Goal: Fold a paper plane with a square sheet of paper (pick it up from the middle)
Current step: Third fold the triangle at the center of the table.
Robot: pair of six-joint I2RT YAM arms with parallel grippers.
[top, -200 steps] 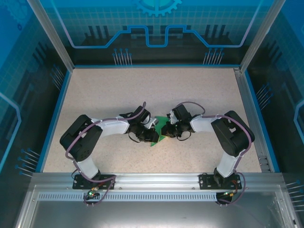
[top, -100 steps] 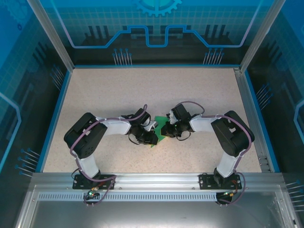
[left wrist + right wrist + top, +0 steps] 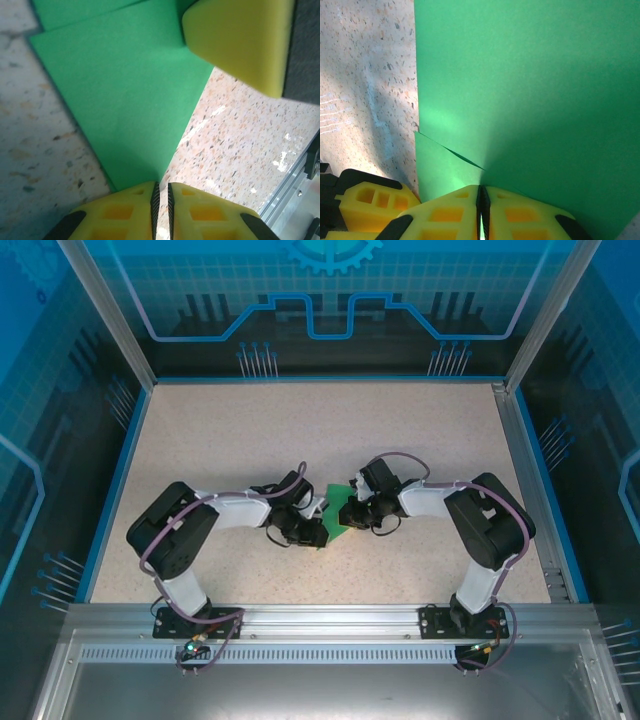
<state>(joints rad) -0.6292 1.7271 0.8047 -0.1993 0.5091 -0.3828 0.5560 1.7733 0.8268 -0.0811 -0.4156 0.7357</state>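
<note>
The square sheet of paper [image 3: 337, 510] is bright green and partly folded, lying on the table between my two grippers. In the right wrist view the paper [image 3: 530, 90] shows a loose flap at the lower left, and my right gripper [image 3: 481, 192] is shut on its edge, with green visible in the seam. In the left wrist view a pointed corner of the paper [image 3: 125, 100] ends right at my left gripper [image 3: 161, 192]. Its jaws stand almost together with a thin slit that shows table, nothing between them. From above, the left gripper [image 3: 313, 531] and the right gripper [image 3: 350, 516] nearly touch.
The speckled beige table [image 3: 300, 430] is bounded by a blue rim and transparent walls. An aluminium rail [image 3: 330, 615] carries both arm bases at the near edge. The right gripper's yellow finger [image 3: 235, 45] hangs close above the paper in the left wrist view.
The left gripper has slid slightly left and toward the near edge along the paper's corner, its elbow swinging out and back. The right gripper has stayed pinched on the paper.
</note>
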